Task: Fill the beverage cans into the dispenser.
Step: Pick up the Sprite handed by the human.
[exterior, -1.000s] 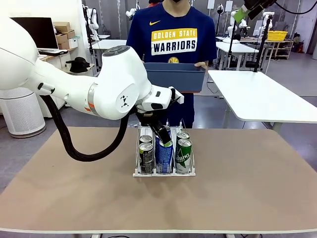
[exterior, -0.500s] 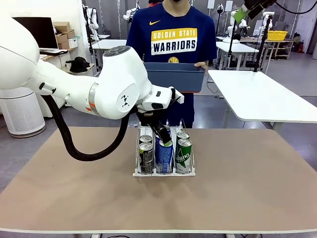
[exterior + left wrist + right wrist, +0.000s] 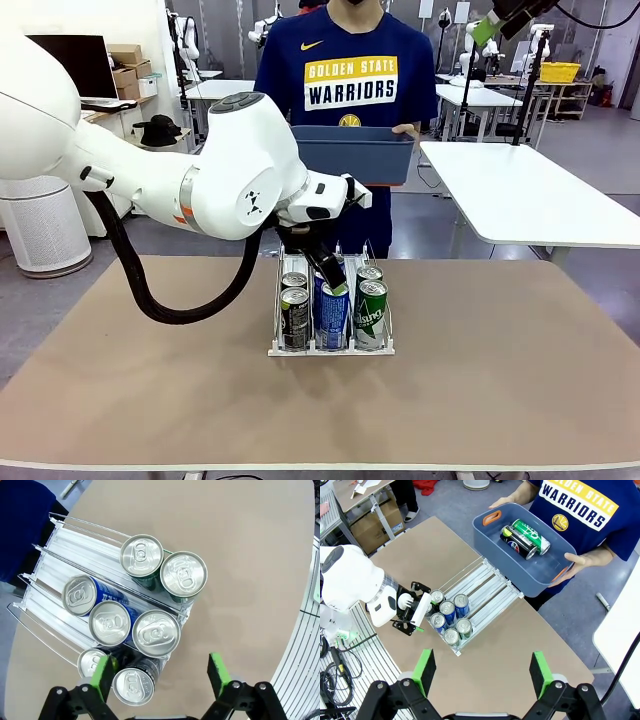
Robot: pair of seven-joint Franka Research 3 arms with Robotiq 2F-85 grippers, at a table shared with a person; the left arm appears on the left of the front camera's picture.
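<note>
The left gripper [image 3: 161,666] pointed down over the beverage cans [image 3: 156,633], jaws apart; the right gripper [image 3: 482,667], high above, stood apart too.

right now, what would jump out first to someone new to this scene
The big white left arm hangs over mid-table, its open left gripper above a clear wire-divided dispenser rack holding seven slim aluminium drink cans. At the far side a person holds a blue plastic bin with two more cans lying inside.
</note>
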